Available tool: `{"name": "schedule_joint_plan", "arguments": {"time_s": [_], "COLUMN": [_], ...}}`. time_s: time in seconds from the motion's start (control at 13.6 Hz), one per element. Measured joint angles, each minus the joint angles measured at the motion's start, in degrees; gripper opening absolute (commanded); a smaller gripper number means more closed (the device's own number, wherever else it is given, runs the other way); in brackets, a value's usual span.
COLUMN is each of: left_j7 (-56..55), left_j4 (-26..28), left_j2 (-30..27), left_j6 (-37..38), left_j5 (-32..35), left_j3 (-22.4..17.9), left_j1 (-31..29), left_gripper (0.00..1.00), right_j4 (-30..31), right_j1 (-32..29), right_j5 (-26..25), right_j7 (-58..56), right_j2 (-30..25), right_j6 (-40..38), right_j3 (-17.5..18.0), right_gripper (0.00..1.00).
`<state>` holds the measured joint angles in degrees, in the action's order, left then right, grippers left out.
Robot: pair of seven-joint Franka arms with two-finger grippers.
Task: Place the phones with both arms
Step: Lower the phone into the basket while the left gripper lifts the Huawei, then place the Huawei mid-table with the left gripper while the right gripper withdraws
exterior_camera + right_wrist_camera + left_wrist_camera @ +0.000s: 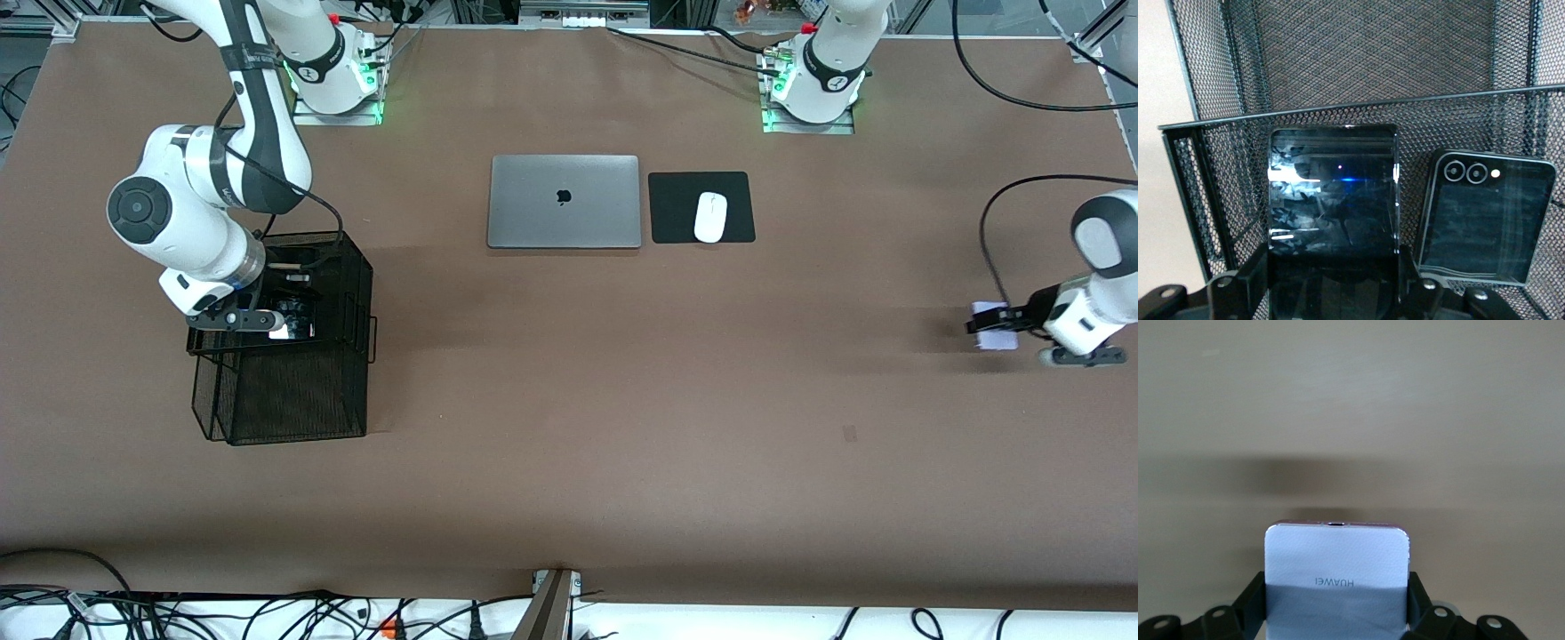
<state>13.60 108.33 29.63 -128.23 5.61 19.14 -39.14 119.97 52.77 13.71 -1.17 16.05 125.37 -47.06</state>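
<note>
Black mesh basket point(293, 391) at nine o'clock on the brown bench point(569, 427): right gripper point(1331, 293) is inside it, jaws clamped on a glossy black phone point(1333, 200), a folded black phone point(1485, 227) with twin lenses beside it. Grey laptop point(564, 202) and white mouse point(710, 217) at twelve. At three o'clock, left gripper point(1337, 613) clamps the lilac-white phone point(1337, 563) over bare bench
</note>
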Motion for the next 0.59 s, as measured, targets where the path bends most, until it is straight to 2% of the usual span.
{"name": "schedule_joint_plan", "arguments": {"time_s": [0.15, 0.22, 0.29, 0.37, 0.59], "left_j7": [-3.3, -5.4, -8.1, -10.9, -20.9], "left_j4": [-0.3, -0.6, -1.0, -1.4, -2.0], "left_j2": [0.0, 0.1, 0.1, 0.1, 0.2], "left_j6": [1.4, 2.3, 3.1, 3.6, 4.0], "left_j5": [0.0, 0.0, 0.0, 0.0, 0.0], "left_j3": [3.0, 3.5, 3.6, 3.7, 3.8], "left_j1": [2.5, 5.3, 8.5, 11.6, 20.1], "left_gripper": [0.0, 0.0, 0.0, 0.0, 0.0], "right_j4": [0.0, 0.0, 0.0, -0.1, -0.3], "right_j1": [0.0, 0.0, 0.0, 0.0, 0.0], "right_j5": [0.0, 0.0, 0.0, 0.0, 0.0], "right_j7": [0.0, 0.0, 0.0, 0.0, 0.1], "right_j2": [0.0, 0.0, 0.0, 0.0, -0.1], "right_j6": [0.0, 0.1, 0.1, 0.1, 0.1], "right_j3": [0.0, 0.0, 0.0, 0.0, -0.1], "right_gripper": [0.63, 0.65, 0.85, 0.99, 0.99]}}
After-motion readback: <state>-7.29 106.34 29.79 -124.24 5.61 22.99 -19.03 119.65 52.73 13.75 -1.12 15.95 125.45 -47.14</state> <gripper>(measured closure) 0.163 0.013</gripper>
